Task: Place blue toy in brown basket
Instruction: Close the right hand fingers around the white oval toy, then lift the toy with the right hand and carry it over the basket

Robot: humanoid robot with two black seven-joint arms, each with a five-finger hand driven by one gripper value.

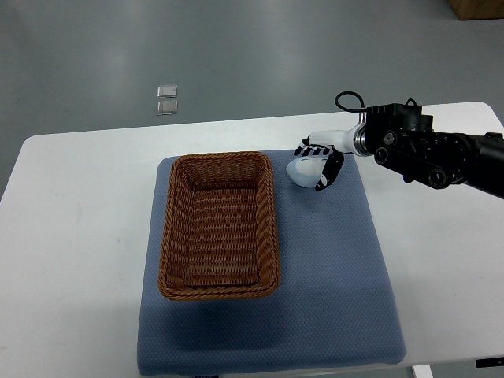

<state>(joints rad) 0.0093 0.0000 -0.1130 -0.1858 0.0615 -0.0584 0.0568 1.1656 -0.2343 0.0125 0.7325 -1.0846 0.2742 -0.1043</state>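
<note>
The brown wicker basket stands empty on the left half of a blue mat. My right arm comes in from the right edge, and its hand is down at the mat just right of the basket's far right corner. The black fingers curl around a pale blue rounded toy, which shows only in part under the hand. Whether the toy touches the mat I cannot tell. My left arm is out of view.
The mat lies on a white table whose far edge runs just behind the hand. Two small clear packets lie on the grey floor beyond the table. A brown box corner shows at the top right.
</note>
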